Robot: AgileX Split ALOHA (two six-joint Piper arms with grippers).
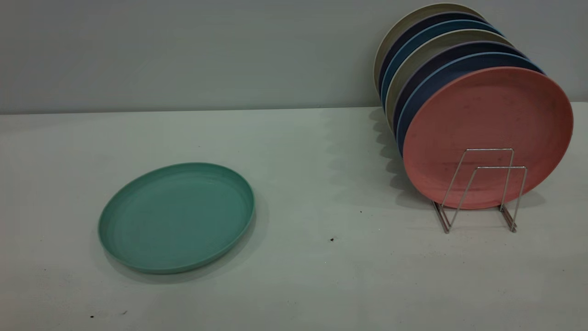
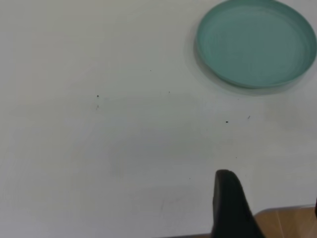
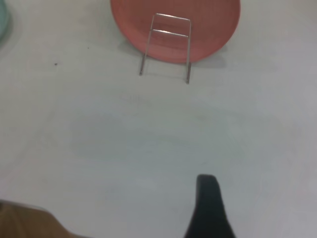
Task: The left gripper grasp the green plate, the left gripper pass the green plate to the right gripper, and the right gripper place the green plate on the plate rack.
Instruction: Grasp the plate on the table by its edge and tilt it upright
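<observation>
The green plate lies flat on the white table at the left, right side up. It also shows in the left wrist view, far ahead of my left gripper. That gripper is open and empty, with one black finger in view and the other just at the picture's edge. The plate rack stands at the right; its two front wire loops hold nothing between them. In the right wrist view the rack is well ahead of my right gripper, open and empty, with one finger showing. Neither gripper shows in the exterior view.
A salmon-pink plate stands upright in the rack, with several blue, dark and beige plates behind it. The table's near edge, with brown floor beyond it, lies under both grippers. A grey wall runs behind the table.
</observation>
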